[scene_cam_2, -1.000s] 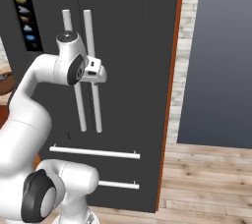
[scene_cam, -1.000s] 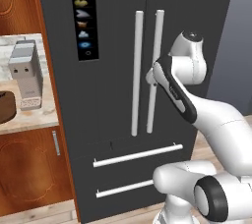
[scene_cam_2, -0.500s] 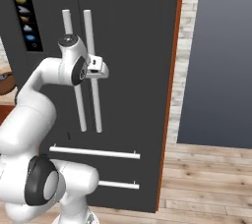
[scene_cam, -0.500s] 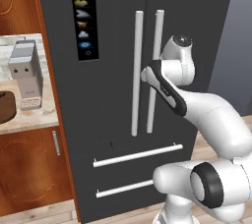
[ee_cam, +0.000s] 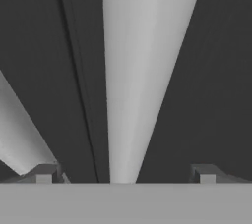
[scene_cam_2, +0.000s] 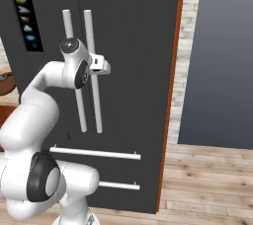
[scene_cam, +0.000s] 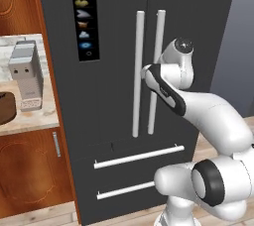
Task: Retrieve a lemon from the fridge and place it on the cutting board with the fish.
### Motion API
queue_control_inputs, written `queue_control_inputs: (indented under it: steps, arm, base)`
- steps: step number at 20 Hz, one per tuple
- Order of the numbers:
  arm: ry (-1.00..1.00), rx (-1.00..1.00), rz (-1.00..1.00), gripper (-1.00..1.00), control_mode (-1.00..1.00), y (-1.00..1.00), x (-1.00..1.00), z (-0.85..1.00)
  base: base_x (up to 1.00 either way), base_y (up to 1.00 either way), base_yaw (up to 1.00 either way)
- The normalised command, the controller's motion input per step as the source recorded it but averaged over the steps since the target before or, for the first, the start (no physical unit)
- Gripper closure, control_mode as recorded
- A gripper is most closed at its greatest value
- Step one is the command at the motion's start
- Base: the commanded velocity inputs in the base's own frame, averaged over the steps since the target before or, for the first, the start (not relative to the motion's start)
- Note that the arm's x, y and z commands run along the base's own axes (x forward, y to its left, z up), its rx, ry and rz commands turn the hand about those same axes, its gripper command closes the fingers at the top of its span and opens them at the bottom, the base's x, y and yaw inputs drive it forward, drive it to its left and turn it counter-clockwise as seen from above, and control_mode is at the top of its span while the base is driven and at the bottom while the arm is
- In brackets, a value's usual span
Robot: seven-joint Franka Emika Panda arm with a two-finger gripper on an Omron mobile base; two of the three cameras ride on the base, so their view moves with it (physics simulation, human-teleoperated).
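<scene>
The wide-open, empty pincer [ee_cam: 125,174] straddles the fridge [scene_cam: 119,31] handle [ee_cam: 142,70], seemingly untouching.

The fridge [scene_cam: 119,31] is seen in dark grey, with 2 long white bar handles [scene_cam: 139,71] and a black icon panel [scene_cam: 83,17] carrying blue, yellow and pale symbols. Brown wood grain is shown on the cabinets [scene_cam: 30,175], and pale speckled stone on the counter [scene_cam: 34,118].

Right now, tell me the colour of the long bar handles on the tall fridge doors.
White, on the dark grey fridge; the long bar handles show best in the left base view.
</scene>
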Motion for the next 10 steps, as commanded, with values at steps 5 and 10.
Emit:
queue_control_inputs:
  steps: [5,10]
  arm:
    - [0.0,0.0,0.0,-1.0,-1.0,0.0,0.35,0.0]
    - [0.01,0.0,0.0,-1.0,-1.0,0.0,0.55,0.0]
  base:
    - [0.0,0.0,0.0]
    - [0.0,0.0,0.0]
